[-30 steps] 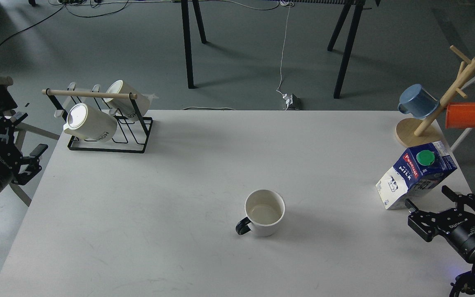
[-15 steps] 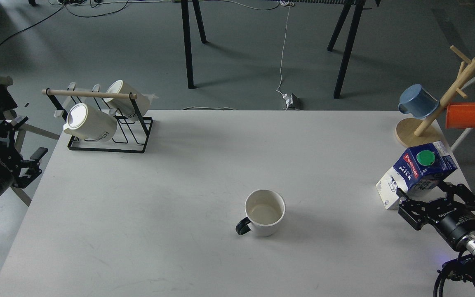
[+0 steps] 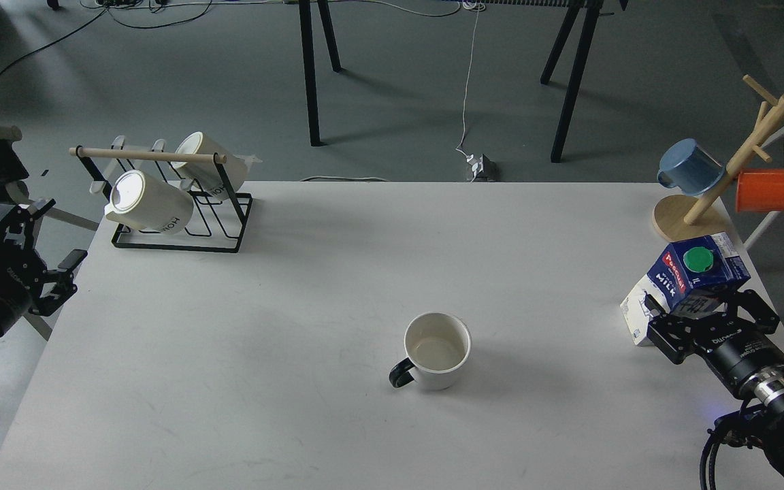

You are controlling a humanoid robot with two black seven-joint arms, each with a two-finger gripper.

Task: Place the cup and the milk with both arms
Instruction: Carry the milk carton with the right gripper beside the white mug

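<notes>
The white cup [image 3: 436, 350] with a black handle stands upright on the white table [image 3: 337, 272], front centre, handle to the left. The blue and white milk carton [image 3: 695, 269] with a green cap stands upright near the table's right edge. My right gripper [image 3: 699, 304] is open, its two fingers straddling the carton's lower part. My left gripper [image 3: 52, 235] is open and empty, just off the table's left edge, far from the cup.
A black wire rack [image 3: 181, 224] with two cream mugs [image 3: 147, 201] stands at the back left. A wooden mug tree [image 3: 725, 184] with a blue cup [image 3: 690, 167] and an orange cup [image 3: 763, 189] stands at the back right, just behind the carton.
My right gripper has moved forward and left until its fingers straddle the carton, which shifted slightly. My left gripper has drifted a little toward the table's left edge.
</notes>
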